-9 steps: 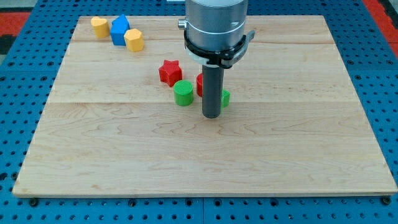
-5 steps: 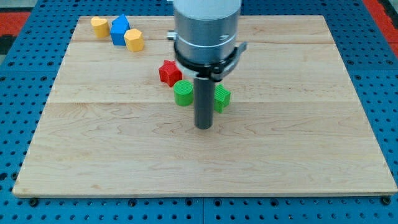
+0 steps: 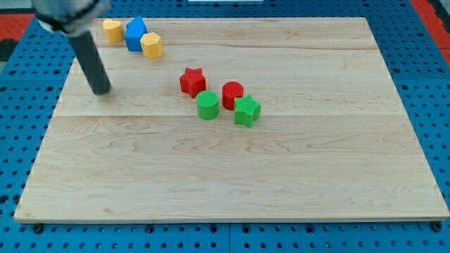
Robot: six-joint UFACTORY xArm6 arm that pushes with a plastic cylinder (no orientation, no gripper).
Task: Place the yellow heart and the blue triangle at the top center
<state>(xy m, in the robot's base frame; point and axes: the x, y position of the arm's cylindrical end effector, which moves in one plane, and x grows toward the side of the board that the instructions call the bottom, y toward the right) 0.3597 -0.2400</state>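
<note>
A yellow heart (image 3: 112, 30) lies at the board's top left corner. A blue block (image 3: 136, 34), shape not clearly a triangle, touches its right side. A yellow hexagon-like block (image 3: 151, 45) sits against the blue block's lower right. My tip (image 3: 102, 91) is on the board at the left, below these three blocks and apart from them. The rod slants up to the view's top left.
A red star (image 3: 191, 81), a red cylinder (image 3: 233, 94), a green cylinder (image 3: 207, 105) and a green block (image 3: 247, 111) cluster near the board's middle. The wooden board (image 3: 232, 183) rests on a blue pegboard.
My tip has swept from the board's middle, beside the green blocks, far to the left and up. The red cylinder, hidden before, now shows. No block has moved.
</note>
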